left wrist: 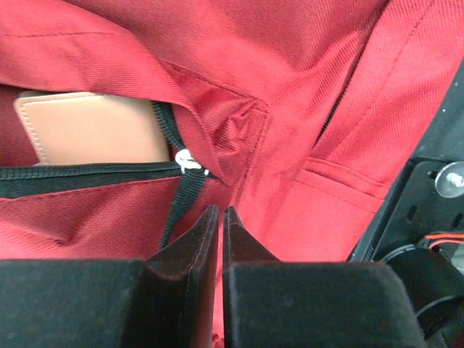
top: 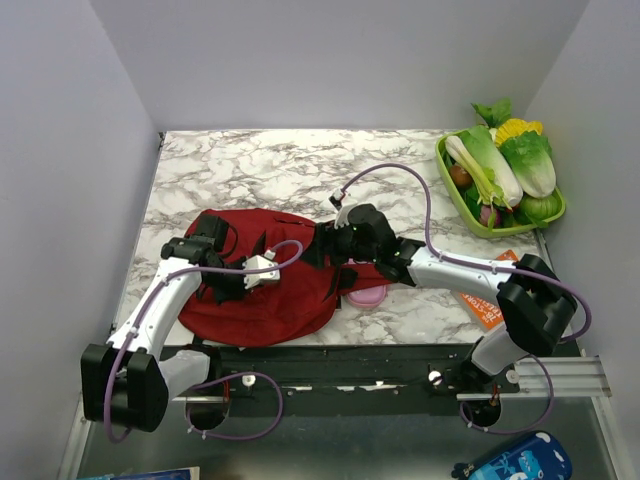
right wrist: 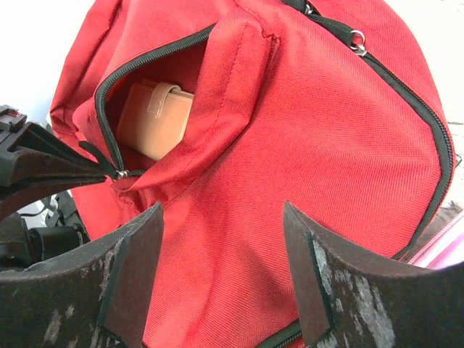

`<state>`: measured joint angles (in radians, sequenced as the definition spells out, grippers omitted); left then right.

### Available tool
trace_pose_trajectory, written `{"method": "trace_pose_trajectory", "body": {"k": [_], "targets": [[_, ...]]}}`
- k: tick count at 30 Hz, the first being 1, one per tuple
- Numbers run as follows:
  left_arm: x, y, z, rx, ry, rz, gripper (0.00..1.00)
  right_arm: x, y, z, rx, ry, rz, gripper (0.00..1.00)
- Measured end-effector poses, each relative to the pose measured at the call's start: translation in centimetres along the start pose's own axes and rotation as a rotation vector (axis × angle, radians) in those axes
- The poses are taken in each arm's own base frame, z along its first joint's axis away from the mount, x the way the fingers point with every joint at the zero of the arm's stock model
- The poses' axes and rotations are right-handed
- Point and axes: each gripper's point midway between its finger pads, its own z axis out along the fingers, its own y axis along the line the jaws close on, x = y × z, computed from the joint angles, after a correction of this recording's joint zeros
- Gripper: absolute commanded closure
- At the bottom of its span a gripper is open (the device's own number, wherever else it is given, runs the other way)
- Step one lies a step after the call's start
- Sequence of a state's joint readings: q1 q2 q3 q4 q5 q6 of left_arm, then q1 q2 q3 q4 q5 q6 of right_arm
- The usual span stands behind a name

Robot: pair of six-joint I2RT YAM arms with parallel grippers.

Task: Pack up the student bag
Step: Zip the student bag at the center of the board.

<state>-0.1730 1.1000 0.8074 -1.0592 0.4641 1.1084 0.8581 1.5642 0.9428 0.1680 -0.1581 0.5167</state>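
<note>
Left gripper (left wrist: pixel 221 212) is shut beside the zipper pull (left wrist: pixel 181 199) at the student bag (left wrist: pixel 290 87) opening; right gripper (right wrist: pixel 221 217) gapes empty.

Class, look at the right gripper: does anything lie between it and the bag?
Nothing visible. The open right gripper faces bare red fabric of the bag. The left gripper, shut beside the zip pull, sits off to one side, not in between.
</note>
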Motion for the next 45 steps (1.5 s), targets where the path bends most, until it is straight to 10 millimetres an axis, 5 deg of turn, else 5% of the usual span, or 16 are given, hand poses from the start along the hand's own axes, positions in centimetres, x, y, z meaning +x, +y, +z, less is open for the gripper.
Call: {"method": "trace_pose_trajectory", "body": {"k": [8, 15, 22, 45], "targets": [[0.5, -1.1, -0.2, 0.034, 0.026, 0.015, 1.0, 0.0, 0.1, -0.2, -0.002, -0.003, 0.001, 0.34], [-0.5, -0.9, -2.1, -0.023, 0.0, 0.046, 0.71, -0.6, 0.4, -0.6, -0.011, -0.019, -0.002, 0.32], [-2.3, 0.3, -4.4, -0.179, -0.065, 0.16, 0.68, -0.8, 0.6, -0.7, -0.015, -0.026, -0.003, 0.33], [-0.5, 0.7, -1.6, -0.146, -0.019, 0.37, 0.68, 0.0, 0.8, -1.5, -0.051, -0.045, 0.021, 0.38]]}}
